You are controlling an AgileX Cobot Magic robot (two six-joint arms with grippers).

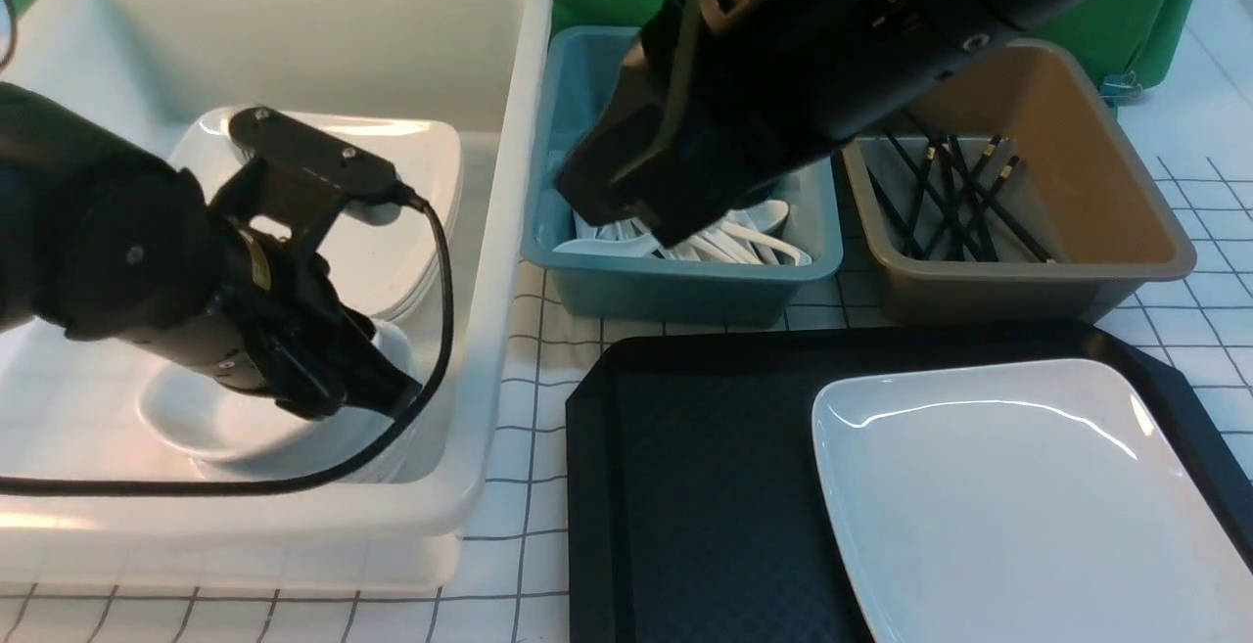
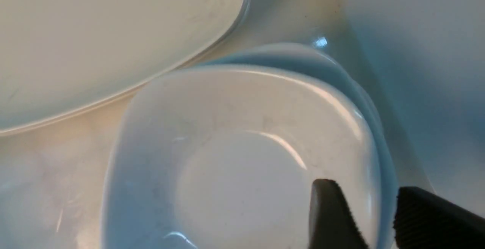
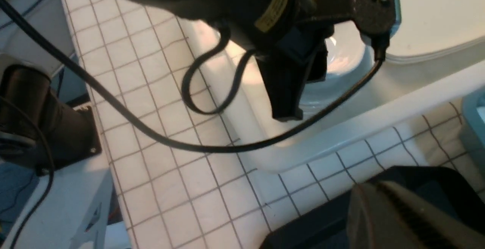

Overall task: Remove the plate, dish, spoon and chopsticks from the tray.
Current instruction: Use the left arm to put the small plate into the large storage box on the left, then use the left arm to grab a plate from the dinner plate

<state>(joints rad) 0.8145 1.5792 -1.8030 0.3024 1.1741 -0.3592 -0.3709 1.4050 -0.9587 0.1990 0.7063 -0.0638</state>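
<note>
left gripper [image 2: 365, 188] in tub [image 1: 504, 281]: fingers parted astride dish [image 2: 242, 188] rim, ungripped, per left wrist view. right gripper [image 3: 375, 186] shut, empty. plate [image 1: 1028, 506], front view only: on tray [image 1: 715, 486] beside tub.

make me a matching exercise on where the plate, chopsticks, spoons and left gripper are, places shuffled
1. large white plate on the right
2. chopsticks
3. spoons
4. left gripper

A. in the teal tub
B. over the small dishes in the white tub
C. on the black tray
D. in the brown tub

Pairs: 1-C, 2-D, 3-A, 4-B
</note>
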